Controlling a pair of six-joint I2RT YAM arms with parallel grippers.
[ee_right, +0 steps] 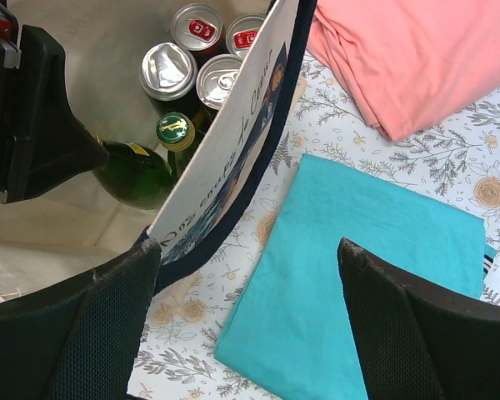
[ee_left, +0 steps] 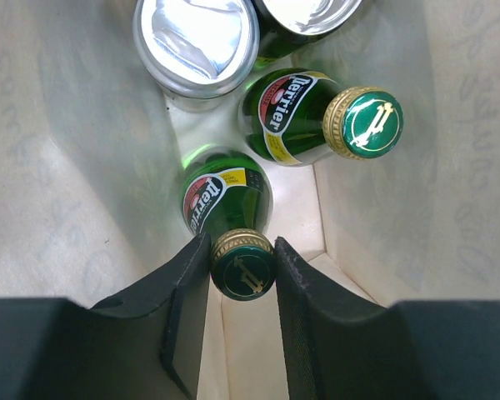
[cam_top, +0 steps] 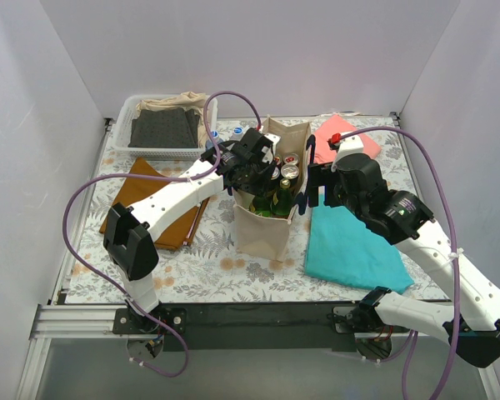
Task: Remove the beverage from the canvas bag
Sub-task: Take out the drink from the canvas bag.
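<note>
The beige canvas bag (cam_top: pixel 262 229) with navy handles stands mid-table, holding two green Perrier bottles and several silver-topped cans (ee_left: pixel 196 42). My left gripper (ee_left: pixel 242 271) is down inside the bag, its fingers pressed on both sides of the cap of the nearer green bottle (ee_left: pixel 229 200). The other bottle (ee_left: pixel 300 117) leans to its right. In the top view the left gripper (cam_top: pixel 262 171) sits at the bag's mouth. My right gripper (ee_right: pixel 250 308) is wide open and empty beside the bag's right wall (ee_right: pixel 225 167), its left finger close to the navy rim; it also shows in the top view (cam_top: pixel 314 190).
A teal cloth (cam_top: pixel 350 246) lies right of the bag and a pink cloth (cam_top: pixel 350 137) behind it. A brown cloth (cam_top: pixel 142 200) lies at the left. A white basket (cam_top: pixel 129 112) with dark fabric stands at the back left. Small bottles (cam_top: pixel 225 133) stand between the bag and the basket.
</note>
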